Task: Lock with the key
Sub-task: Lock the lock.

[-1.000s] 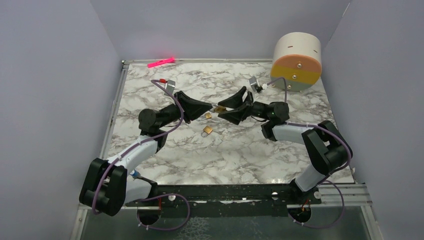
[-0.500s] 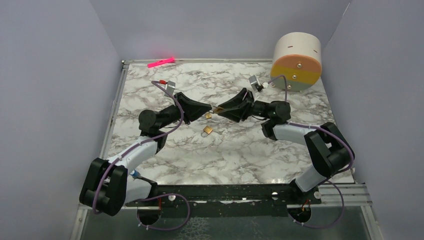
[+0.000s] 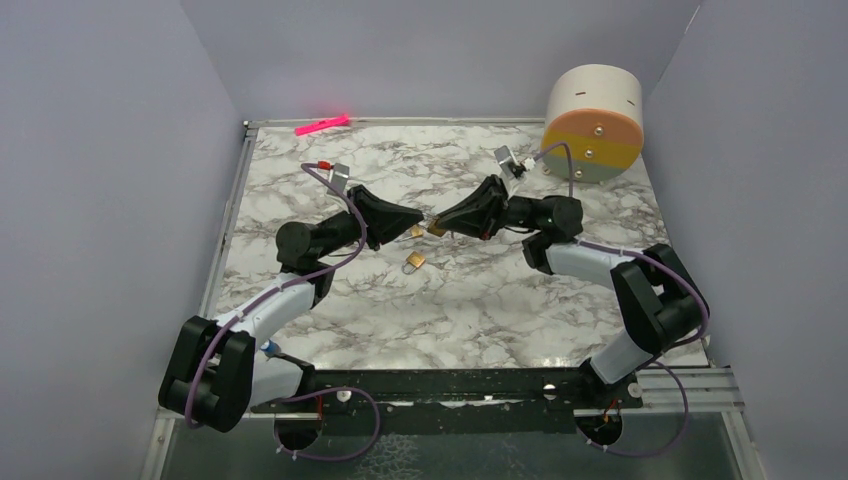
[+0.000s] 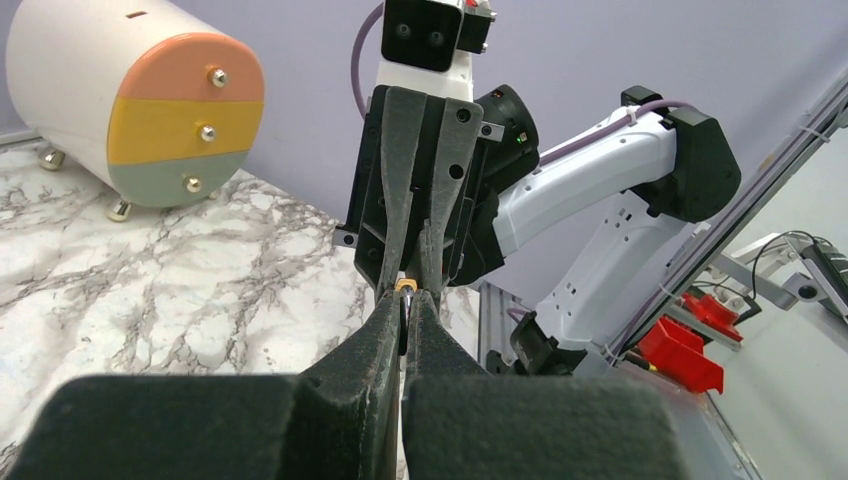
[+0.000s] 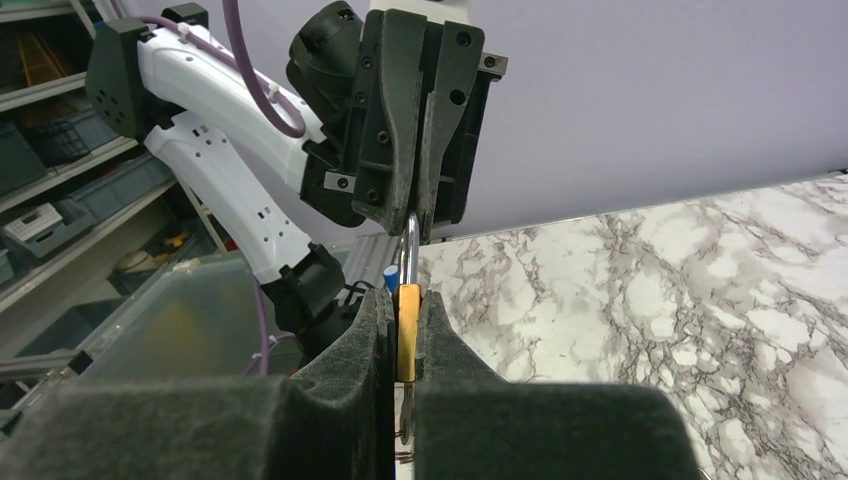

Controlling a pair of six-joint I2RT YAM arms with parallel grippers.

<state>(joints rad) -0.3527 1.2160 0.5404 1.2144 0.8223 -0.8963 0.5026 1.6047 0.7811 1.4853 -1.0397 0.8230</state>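
Since a second ago the right gripper (image 3: 443, 221) has gone from wide-spread fingers to fingers pressed together on a small brass padlock (image 5: 407, 330). The left arm has stayed where it was.

From left to right across the marble table (image 3: 480, 310):

- A pink marker (image 3: 322, 125) lies at the far left edge.
- The left gripper (image 3: 420, 215) reaches in towards the middle, its fingers closed tight on the brass padlock's silver shackle (image 5: 409, 255).
- Just beside its tip a loose padlock (image 3: 414, 232) lies on the marble, and a second loose padlock (image 3: 414, 261) lies a little nearer the arms' bases.
- The brass padlock is held between the two gripper tips, which meet nose to nose. The right one pinches its brass body.
- At the far right, at the back, stands a cream drum (image 3: 594, 120) with an orange, yellow and green face.

The key cannot be picked out with certainty in any view.
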